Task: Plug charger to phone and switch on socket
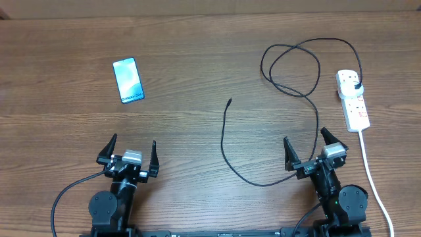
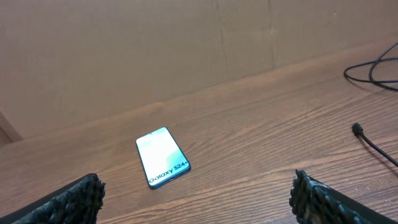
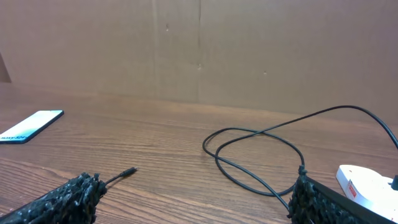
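The phone [image 1: 127, 80] lies flat at the far left with its cyan screen lit; it also shows in the left wrist view [image 2: 161, 157] and the right wrist view [image 3: 31, 126]. The charger, a thin black cable [image 1: 316, 112], loops at the far right; its connector tip [image 1: 229, 101] lies mid-table and its plug end [image 1: 357, 87] sits in the white socket strip [image 1: 352, 99]. The tip also shows in both wrist views [image 2: 358, 129] [image 3: 127, 171]. My left gripper [image 1: 129, 153] is open and empty, short of the phone. My right gripper [image 1: 307, 153] is open and empty, over the cable's near run.
The socket's thick white cord [image 1: 371, 178] runs down the right side past my right arm. A cardboard wall [image 3: 199, 43] stands behind the wooden table [image 1: 197, 66].
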Motion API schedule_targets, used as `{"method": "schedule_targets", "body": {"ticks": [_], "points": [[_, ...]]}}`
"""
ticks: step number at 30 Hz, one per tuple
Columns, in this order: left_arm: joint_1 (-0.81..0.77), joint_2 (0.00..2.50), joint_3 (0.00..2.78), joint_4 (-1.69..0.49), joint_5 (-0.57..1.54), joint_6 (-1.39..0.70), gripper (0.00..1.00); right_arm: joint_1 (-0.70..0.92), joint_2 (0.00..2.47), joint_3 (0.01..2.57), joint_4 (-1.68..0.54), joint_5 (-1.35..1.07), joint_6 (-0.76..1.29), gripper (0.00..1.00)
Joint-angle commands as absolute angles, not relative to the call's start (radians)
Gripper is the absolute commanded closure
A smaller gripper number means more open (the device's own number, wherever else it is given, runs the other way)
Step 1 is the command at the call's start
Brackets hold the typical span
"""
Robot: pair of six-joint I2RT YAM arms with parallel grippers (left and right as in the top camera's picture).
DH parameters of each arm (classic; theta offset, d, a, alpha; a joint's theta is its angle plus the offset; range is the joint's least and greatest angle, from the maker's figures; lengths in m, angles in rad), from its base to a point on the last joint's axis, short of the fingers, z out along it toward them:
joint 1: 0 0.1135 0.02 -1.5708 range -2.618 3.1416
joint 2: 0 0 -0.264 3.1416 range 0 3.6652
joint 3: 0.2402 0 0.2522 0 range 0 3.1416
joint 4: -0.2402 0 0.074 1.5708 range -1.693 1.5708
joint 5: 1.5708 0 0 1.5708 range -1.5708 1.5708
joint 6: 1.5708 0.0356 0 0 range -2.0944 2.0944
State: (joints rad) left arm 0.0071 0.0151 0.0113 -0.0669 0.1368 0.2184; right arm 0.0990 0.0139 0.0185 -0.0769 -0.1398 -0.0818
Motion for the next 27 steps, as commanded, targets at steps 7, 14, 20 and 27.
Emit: {"method": "schedule_targets", "body": {"ticks": [7,14,20,27], "points": [[0.011,0.005,0.005,-0.067,0.123,0.228,0.00,0.104,0.003,0.008,-0.073,-0.128,-0.078,0.00],[0.011,0.005,0.005,-0.067,0.123,0.228,0.00,0.104,0.003,0.008,-0.073,-0.128,-0.078,0.00],[0.011,0.005,0.005,-0.067,0.123,0.228,0.01,0.104,0.003,0.008,-0.073,-0.128,-0.078,0.00],[0.013,0.005,0.005,-0.067,0.114,0.176,0.00,0.104,0.003,0.008,-0.073,-0.128,-0.078,0.00]]}}
